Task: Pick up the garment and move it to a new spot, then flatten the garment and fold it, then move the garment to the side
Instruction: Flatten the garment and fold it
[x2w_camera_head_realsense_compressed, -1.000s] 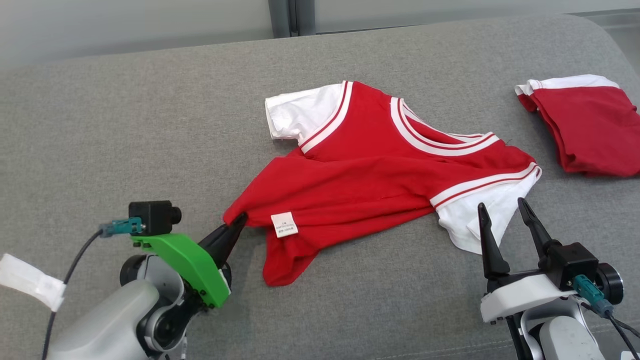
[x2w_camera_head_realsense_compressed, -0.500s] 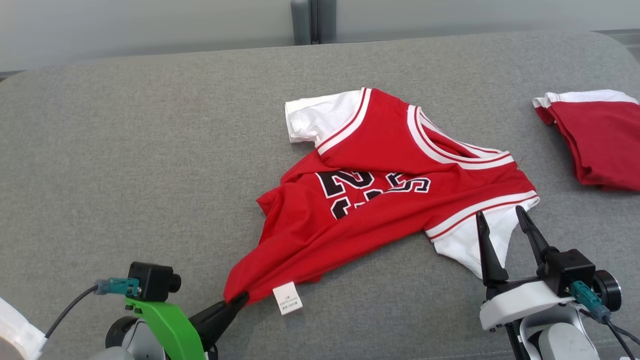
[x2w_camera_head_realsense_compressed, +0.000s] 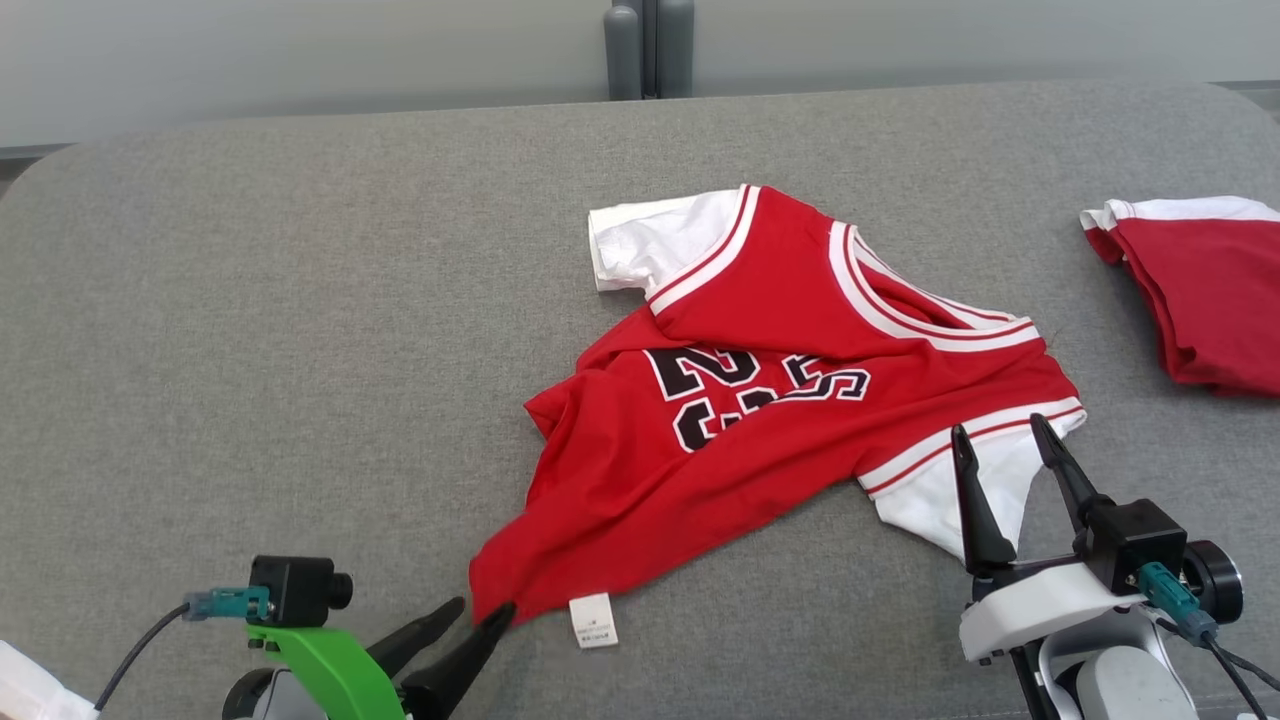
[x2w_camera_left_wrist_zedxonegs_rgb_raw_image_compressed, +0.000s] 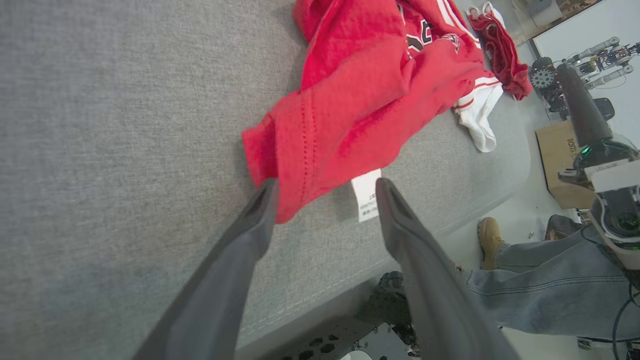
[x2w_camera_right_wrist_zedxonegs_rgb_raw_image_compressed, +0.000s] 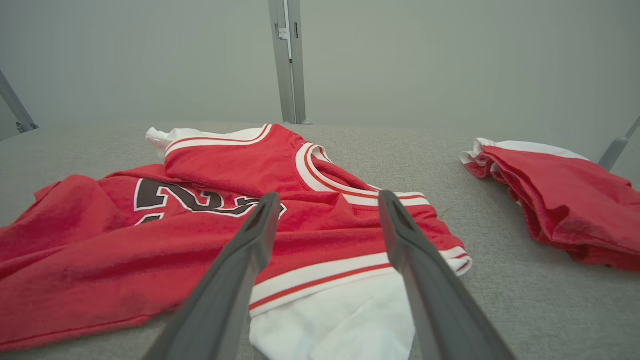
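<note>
the red jersey (x2w_camera_head_realsense_compressed: 760, 400) lies rumpled in the middle of the grey cushion (x2w_camera_head_realsense_compressed: 300, 300), with one hem corner pulled out to the near left. the left gripper (x2w_camera_head_realsense_compressed: 483, 610) is open there, not pinching it. the right gripper (x2w_camera_head_realsense_compressed: 1000, 430), open too, sits at the white sleeve (x2w_camera_head_realsense_compressed: 925, 505), likely ready to pull it flat.
</note>
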